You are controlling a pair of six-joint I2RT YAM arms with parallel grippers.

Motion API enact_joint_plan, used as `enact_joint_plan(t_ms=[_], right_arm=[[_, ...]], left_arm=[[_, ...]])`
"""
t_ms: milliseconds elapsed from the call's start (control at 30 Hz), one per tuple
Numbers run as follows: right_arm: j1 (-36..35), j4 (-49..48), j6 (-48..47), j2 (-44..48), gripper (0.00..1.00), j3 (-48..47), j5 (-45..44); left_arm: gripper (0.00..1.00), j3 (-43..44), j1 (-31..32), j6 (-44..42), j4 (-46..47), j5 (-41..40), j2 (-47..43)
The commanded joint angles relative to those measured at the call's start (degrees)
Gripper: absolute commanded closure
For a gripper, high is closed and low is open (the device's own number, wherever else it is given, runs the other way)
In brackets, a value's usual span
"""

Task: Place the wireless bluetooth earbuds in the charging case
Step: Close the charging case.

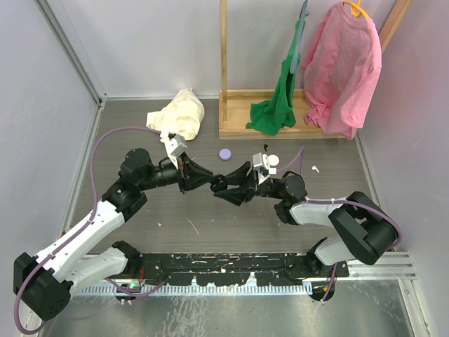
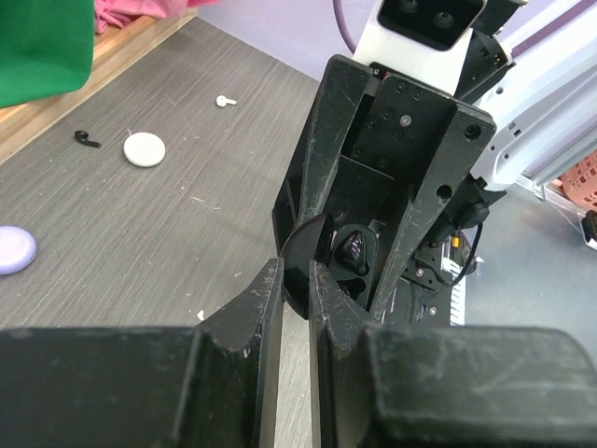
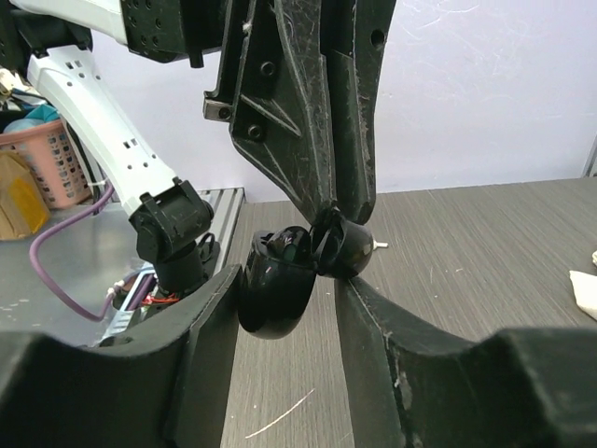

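Your left gripper [image 2: 297, 275] is clamped tight on the lid [image 3: 347, 247] of the black charging case [image 3: 275, 299], and its fingers cover only the edge of that lid. One earbud [image 2: 354, 250] shows dimly inside; the rest is too dark to read. The case hangs clear above the table [image 3: 466, 243], between the parted jaws of your right gripper [image 3: 291, 280], touching one finger with a gap at the other.

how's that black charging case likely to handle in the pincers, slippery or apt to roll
The charging case looks glossy and rounded, so it would probably slip out of a squeeze, and rock or roll if set down. Its open lid, pinched by the left pincer, looks thin and hinged, so it likely swings rather than stays stiff.
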State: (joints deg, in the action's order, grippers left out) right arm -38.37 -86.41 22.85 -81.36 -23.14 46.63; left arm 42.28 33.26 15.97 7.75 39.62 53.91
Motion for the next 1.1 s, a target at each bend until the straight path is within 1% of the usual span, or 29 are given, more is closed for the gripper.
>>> enact_joint_plan(t_ms=[0,100,200,267,400,467,600,700,767,800,833,933,1000,1067], right_arm=[[0.4,-0.7,-2.3,3.0,0.49,-0.7,0.4],[0.5,2.5,-3.0,3.9,0.5,-1.2,0.8],[0.4,3.4,-2.9,3.7,0.57,-1.8,1.1],[0.4,3.0,-2.2,3.1,0.62,-2.3,1.0],[0.4,-1.0,1.0,0.3,0.69,-3.1,0.8],[0.4,-3.0,2.4,-1.2,0.73,-3.6,0.8],[0.4,-5.8,3.4,-3.1,0.84,-3.8,0.1],[0.4,-7.2,3.7,-3.7,0.89,-3.8,-0.7],[0.4,-8.1,4.0,-3.9,0.91,-3.9,-1.2],[0.4,-8.5,4.1,-4.0,0.92,-3.9,-1.4],[0.4,-9.0,4.2,-4.1,0.92,-3.7,-1.7],[0.5,-10.3,4.3,-4.1,0.94,-3.3,-2.5],[0.4,-10.5,4.4,-3.9,0.94,-3.2,-2.9],[0.4,-10.6,4.6,-3.5,0.94,-3.2,-3.1]], left_arm=[[0.89,2.4,0.0,-1.4,0.9,0.2,-2.0],[0.89,2.3,0.0,-1.5,1.0,0.1,-2.4],[0.88,2.2,0.0,-1.2,1.5,0.7,-2.6],[0.87,2.1,0.1,-0.9,2.0,1.0,-2.5],[0.85,1.9,0.3,-0.9,2.4,1.1,-2.8],[0.83,1.8,0.5,-0.9,2.5,1.1,-3.0],[0.74,1.6,0.5,-0.5,2.7,0.6,-3.7],[0.71,1.2,0.5,0.0,3.0,-0.2,-4.1],[0.66,0.9,0.5,0.7,3.3,-0.7,-4.2],[0.59,0.6,0.5,1.2,3.6,-1.1,-4.4],[0.54,0.4,0.5,1.7,3.8,-1.7,-4.6],[0.48,-1.0,0.5,3.2,4.8,-3.7,-6.3],[0.41,-2.0,0.5,4.6,5.6,-4.8,-7.2],[0.4,-3.1,0.4,6.3,6.6,-5.5,-8.1]])
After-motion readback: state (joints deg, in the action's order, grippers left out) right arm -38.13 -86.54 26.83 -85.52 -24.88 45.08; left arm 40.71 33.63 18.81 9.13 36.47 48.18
